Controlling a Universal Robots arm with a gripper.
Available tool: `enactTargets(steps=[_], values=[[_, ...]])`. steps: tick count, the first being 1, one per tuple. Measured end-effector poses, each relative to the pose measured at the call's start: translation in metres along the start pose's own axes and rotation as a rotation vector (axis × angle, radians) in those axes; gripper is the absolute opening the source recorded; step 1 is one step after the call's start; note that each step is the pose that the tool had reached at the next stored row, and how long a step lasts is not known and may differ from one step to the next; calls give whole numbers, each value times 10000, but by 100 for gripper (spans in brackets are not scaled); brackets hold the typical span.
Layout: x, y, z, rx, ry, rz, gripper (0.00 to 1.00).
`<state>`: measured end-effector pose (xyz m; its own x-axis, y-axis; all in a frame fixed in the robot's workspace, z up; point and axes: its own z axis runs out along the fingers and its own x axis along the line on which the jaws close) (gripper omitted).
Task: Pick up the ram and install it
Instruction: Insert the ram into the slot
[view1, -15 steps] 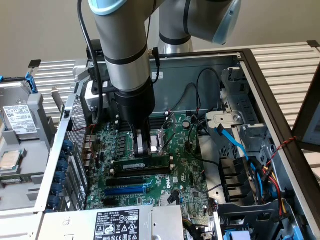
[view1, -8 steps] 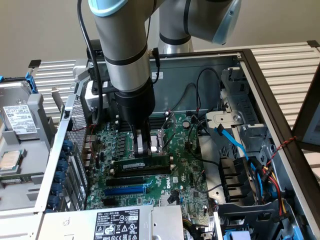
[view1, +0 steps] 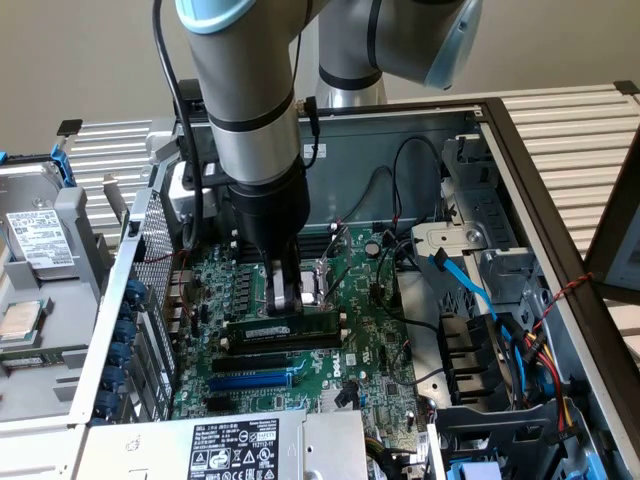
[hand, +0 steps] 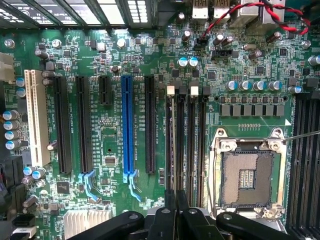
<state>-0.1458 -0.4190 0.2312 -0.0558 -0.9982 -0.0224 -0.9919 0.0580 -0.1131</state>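
Green circuit board (view1: 385, 350) bears thin dark ram (view1: 290, 328) under closed hand (view1: 283, 303).

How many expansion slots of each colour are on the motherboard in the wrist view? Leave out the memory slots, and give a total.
White expansion slot: 1
Black expansion slots: 4 (three long, one short)
Blue expansion slot: 1
Total: 6

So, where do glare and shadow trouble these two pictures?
Exterior view: the motherboard lies dim inside the case, the ram dark under the gripper, the slatted surface outside bright. Wrist view: the vent grille glares white; the motherboard is evenly lit.
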Motion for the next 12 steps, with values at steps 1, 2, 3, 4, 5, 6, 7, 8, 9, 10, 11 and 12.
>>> enactTargets(steps=[1, 2, 3, 4, 5, 6, 7, 8, 9, 10, 11, 12], values=[[0, 3, 0, 1, -1, 5, 12], [0, 4, -1, 1, -1, 7, 12], [0, 5, -1, 0, -1, 9, 12], [1, 6, -1, 0, 0, 11, 12], [3, 7, -1, 0, 1, 24, 12], [4, 8, -1, 0, 3, 42, 12], [5, 8, -1, 1, 8, 75, 12], [7, 7, -1, 2, 10, 106, 12], [9, 7, -2, 1, 14, 127, 12], [9, 7, -1, 2, 15, 141, 12], [11, 7, -1, 2, 17, 154, 12], [12, 7, 0, 3, 18, 166, 12]])
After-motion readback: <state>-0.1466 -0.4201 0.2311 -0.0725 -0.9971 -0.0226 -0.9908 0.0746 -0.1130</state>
